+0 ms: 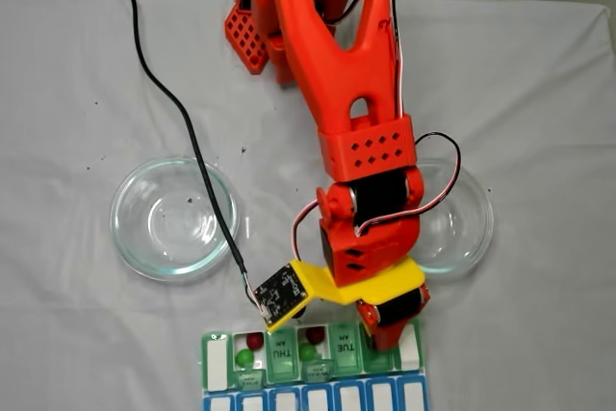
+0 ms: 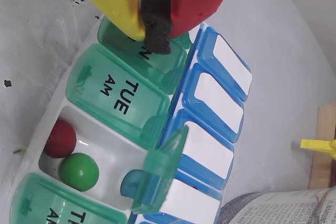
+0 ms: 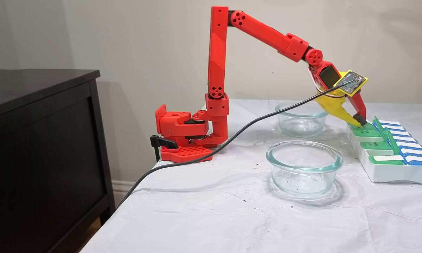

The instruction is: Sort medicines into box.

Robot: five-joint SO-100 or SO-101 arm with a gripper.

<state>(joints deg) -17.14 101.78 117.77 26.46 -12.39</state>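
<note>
Pressing closed on the box's (image 2: 157, 108) green lid, the end effector (image 2: 156, 22).

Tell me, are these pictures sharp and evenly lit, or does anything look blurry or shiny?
In the wrist view the tool sits blurred close to the lens, while the box lettering reads crisp. In a fixed view from above, the glass dish rim glints. In a fixed view from the side, lighting is soft, with faint shadows under the nearer dish.

The pill organizer (image 1: 217, 363) lies flat on the white cloth, green lids beside a blue row. Two green lids stand open; each open compartment holds one dark red pill (image 2: 60, 138) touching one glossy green pill (image 2: 79, 171).
</note>
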